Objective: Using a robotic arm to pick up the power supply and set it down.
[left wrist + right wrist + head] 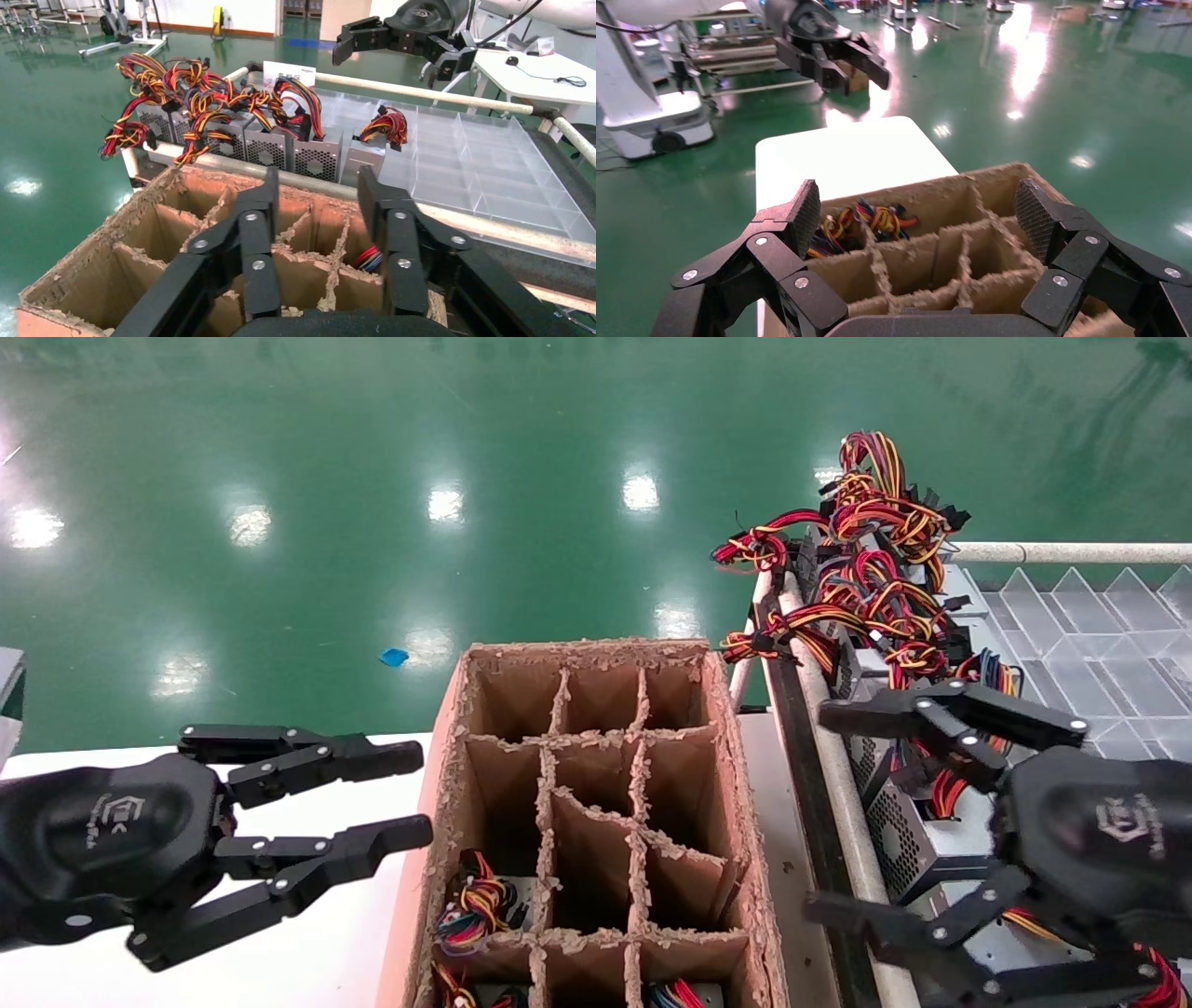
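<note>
Both our black jointed grippers hang empty: the left gripper [410, 798] partly open over the white table [307, 952], the right gripper [829, 812] spread wide above the grey sheet-metal power supplies [917, 845] with red-yellow wire bundles, racked beside the brown cardboard divider box [596, 822].

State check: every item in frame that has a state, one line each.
Left black end effector: partly open, empty, over white table.
Right black end effector: open, empty, above the supplies.
Grey sheet-metal power supplies with red-yellow wires: standing in a row, ungrasped.
Brown cardboard divider box: open-topped, near cells hold wires, far cells look empty.
</note>
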Motion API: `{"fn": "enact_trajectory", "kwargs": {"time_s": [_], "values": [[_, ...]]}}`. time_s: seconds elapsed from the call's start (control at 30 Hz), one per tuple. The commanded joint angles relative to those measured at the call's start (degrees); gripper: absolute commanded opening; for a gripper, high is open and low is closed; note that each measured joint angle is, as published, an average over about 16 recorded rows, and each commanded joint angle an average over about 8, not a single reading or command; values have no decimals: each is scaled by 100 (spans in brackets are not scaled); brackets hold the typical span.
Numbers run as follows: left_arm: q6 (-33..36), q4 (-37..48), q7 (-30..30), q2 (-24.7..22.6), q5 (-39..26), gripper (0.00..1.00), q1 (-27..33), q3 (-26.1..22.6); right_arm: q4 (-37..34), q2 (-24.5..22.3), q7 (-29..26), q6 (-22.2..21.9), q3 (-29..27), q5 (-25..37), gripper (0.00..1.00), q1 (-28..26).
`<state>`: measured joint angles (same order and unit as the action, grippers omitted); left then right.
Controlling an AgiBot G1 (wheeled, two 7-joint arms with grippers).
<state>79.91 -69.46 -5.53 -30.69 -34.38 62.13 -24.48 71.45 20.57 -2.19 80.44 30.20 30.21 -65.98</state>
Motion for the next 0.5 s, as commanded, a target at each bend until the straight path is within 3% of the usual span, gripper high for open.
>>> {"fn": "enact_trajectory", "kwargs": {"time_s": [0.03, 0.5], "values": [[0, 0, 0, 0, 0, 100, 0, 0, 20, 138, -82, 50, -135, 111, 100, 42], [0, 0, 0, 0, 0, 100, 0, 0, 161, 1092, -647, 397, -1072, 880, 100, 334]]}}
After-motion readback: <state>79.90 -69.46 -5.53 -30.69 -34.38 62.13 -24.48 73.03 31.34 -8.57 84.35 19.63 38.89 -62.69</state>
